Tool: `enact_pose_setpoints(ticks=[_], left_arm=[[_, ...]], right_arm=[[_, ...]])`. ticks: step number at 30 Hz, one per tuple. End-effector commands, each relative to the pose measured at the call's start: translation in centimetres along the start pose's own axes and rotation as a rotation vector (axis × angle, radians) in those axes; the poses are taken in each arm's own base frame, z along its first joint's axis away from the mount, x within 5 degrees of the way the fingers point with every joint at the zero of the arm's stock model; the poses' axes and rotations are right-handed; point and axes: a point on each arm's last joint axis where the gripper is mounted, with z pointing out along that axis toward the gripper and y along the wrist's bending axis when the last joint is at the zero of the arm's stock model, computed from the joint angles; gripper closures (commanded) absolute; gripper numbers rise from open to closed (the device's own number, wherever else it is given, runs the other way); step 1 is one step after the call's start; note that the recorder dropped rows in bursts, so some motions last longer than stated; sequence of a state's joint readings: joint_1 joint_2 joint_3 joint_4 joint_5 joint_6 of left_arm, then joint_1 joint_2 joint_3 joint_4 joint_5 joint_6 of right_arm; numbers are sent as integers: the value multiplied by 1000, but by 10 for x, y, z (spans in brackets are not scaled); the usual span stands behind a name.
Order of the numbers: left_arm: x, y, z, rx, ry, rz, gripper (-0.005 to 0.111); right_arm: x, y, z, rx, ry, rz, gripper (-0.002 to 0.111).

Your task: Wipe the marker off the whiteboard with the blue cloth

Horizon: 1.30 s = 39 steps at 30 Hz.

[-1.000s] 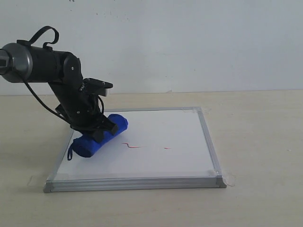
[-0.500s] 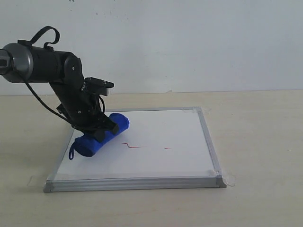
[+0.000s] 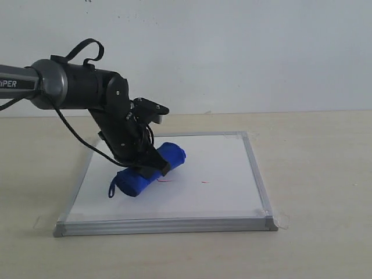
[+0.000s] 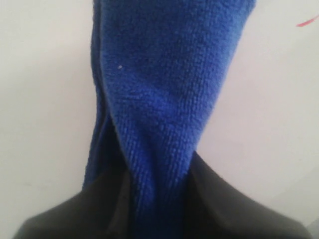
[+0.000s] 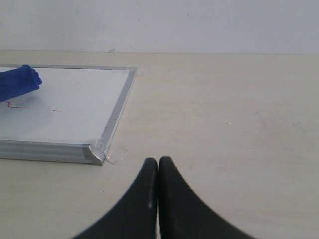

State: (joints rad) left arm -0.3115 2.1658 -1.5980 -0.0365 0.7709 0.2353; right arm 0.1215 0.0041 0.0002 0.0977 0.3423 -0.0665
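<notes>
A pale wooden desk (image 3: 314, 174) runs up to a plain white wall (image 3: 232, 52). Flat on the desk lies a square whiteboard (image 3: 226, 157) with a silver-grey frame (image 3: 163, 225) and clear tape (image 3: 282, 220) at its near right corner.

The black left arm (image 3: 75, 90) reaches in from the left and down onto the board. A second ago it hung over the board's left part; it has since swung to the right, towards the middle. The left fingers (image 3: 156, 165) are clamped on the blue cloth (image 3: 132, 181), a rolled royal-blue towel lying slantwise on the white surface. The wrist view shows the roll (image 4: 164, 89) filling the gap between the dark fingers.

The cloth has travelled with the arm. Before, it lay close to the left frame, clear of the ink. It now sits near the board's middle, its lower side meeting the left end of the thin red marker line (image 3: 166, 181). The short red dash (image 3: 205, 182) lies apart, uncovered, to the right. A small dark loop (image 3: 111, 190) hangs from the cloth's near end.

Bare white board lies open on every side of the roll, widest towards the right frame. Beyond that frame the desk is bare.

The right fingers (image 5: 155, 174) are pressed together, holding nothing, high above the table top, well away from the board.
</notes>
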Motion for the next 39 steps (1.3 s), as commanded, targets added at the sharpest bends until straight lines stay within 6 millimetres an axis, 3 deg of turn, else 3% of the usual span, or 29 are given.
enact_pose_setpoints(ticks=[1, 7, 11, 14, 18, 22, 26, 34, 39], left_arm=[[2, 22, 1, -95, -15, -24, 103], [5, 42, 0, -179, -19, -1, 103], [3, 39, 0, -168, -38, -9, 103], [0, 26, 3, -133, -46, -15, 103], [-4, -9, 8, -89, -21, 60, 103], [-6, -18, 4, -83, -22, 78, 103], [-7, -7, -5, -116, -33, 84, 103], [5, 38, -20, -158, -14, -51, 103], [11, 40, -20, -146, 50, -80, 103]], right_arm=[[-1, 0, 0, 2, -13, 0, 108], [-1, 0, 0, 2, -13, 0, 108], [-1, 0, 0, 2, -13, 0, 108], [-1, 0, 0, 2, -13, 0, 108], [-1, 0, 0, 2, -13, 0, 108], [-1, 0, 0, 2, -13, 0, 108], [-1, 0, 0, 2, -13, 0, 108], [-1, 0, 0, 2, -13, 0, 108], [-1, 0, 0, 2, -13, 0, 108]])
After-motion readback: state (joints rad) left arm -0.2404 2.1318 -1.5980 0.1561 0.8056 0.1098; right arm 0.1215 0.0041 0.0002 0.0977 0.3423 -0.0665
